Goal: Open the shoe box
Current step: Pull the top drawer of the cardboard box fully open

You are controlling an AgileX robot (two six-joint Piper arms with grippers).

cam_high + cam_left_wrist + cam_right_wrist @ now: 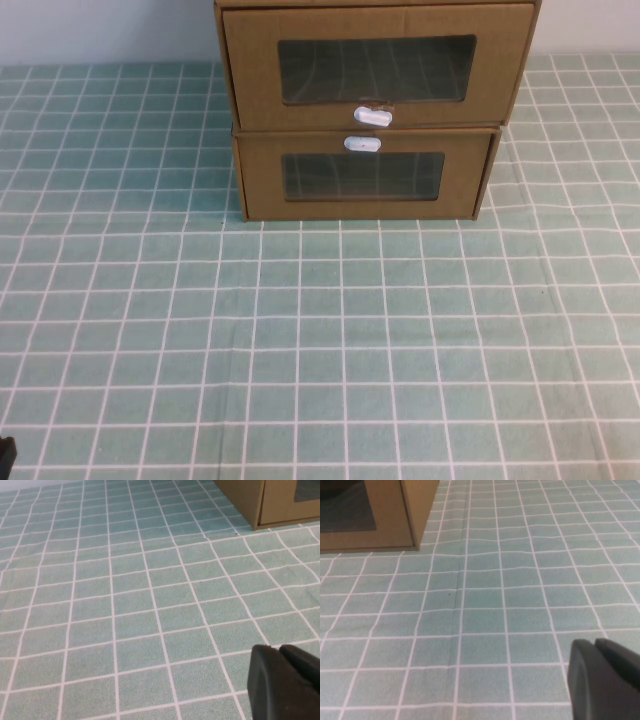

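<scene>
Shoe box [365, 175] sat shut at the top middle of the high view, under another box [375, 65]. Nothing looked started yet. Left gripper [280, 652] and right gripper [595, 645] hung closed and empty over the green cloth [320, 350], well away. Next, one probably had to reach its white handle [362, 144].

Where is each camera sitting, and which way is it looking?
High view: raised on the robot's side, looking down across the checked tablecloth at the stacked shoe boxes; only a tip of the left end effector shows.
Left wrist view: on the left arm, low over the tablecloth, facing the shoe boxes' left front corner; the left end effector, shut, shows.
Right wrist view: on the right arm, low, facing their right front corner; the right end effector, shut, shows.
Shared: both wrist views catch the shoe boxes' base and the tablecloth.
</scene>
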